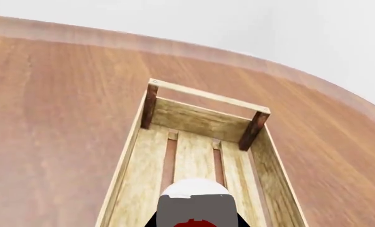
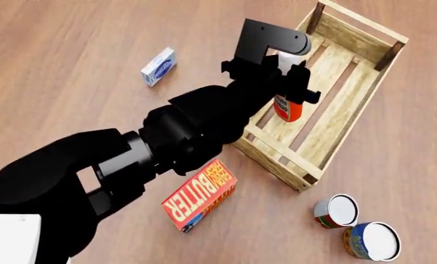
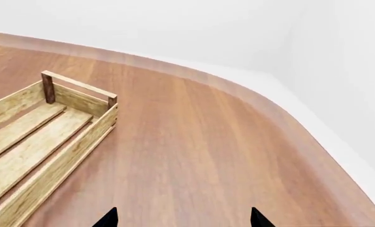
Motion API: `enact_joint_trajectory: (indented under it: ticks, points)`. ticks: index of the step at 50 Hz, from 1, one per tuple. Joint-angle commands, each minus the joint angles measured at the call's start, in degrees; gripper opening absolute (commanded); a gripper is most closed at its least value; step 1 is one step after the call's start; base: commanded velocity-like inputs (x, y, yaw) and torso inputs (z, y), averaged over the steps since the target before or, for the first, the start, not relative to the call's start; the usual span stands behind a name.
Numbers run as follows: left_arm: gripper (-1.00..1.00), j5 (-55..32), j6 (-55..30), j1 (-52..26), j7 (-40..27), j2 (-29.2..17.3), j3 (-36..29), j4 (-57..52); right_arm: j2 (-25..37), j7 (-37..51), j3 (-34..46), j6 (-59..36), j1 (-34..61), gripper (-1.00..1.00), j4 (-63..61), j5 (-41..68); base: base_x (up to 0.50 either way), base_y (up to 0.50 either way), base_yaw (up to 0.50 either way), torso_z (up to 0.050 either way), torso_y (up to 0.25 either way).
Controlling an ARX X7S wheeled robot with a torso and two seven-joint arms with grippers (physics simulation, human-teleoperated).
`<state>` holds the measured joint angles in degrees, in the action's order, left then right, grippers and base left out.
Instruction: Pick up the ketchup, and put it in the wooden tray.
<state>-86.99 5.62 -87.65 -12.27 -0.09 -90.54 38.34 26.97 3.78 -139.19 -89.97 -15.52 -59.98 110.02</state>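
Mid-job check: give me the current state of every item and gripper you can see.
ketchup: held upright over the wooden tray's slats, contact with the floor unclear.
left gripper: shut on the ketchup.
right gripper: open, empty, beside the tray.
wooden tray: upright on the table.
butter box: lying flat.
two cans: standing upright, lids on.
small blue-white box: lying flat.

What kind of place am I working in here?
Probably a simulated pantry-style tabletop: a broad brown wood-grain table with plain white walls behind, carrying groceries such as a red butter box and two tin cans beside the pale slatted wooden tray.
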Motion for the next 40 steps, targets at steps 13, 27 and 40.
enact_joint_trajectory:
  ticks: [13, 27, 40]
  points:
    - [-1.0, 9.48, 2.05, 3.05, -2.74, 0.09, 1.12, -1.81, -0.43, -0.76, 0.01, -0.01, -0.1, 1.0, -0.01, -1.25, 0.0, 0.0, 0.0, 0.0, 0.0]
    - [-1.0, 9.49, 0.94, 4.16, -2.6, 0.09, 1.15, -1.83, -0.49, -0.19, 0.29, -0.01, 0.02, 1.0, -0.01, -1.19, 0.0, 0.0, 0.0, 0.0, 0.0]
    - [-1.0, 8.81, 1.26, 5.32, -2.04, 0.09, 1.13, -0.92, -0.36, 0.47, 0.49, -0.01, -0.05, 1.0, -0.01, -0.85, 0.0, 0.0, 0.0, 0.0, 0.0]
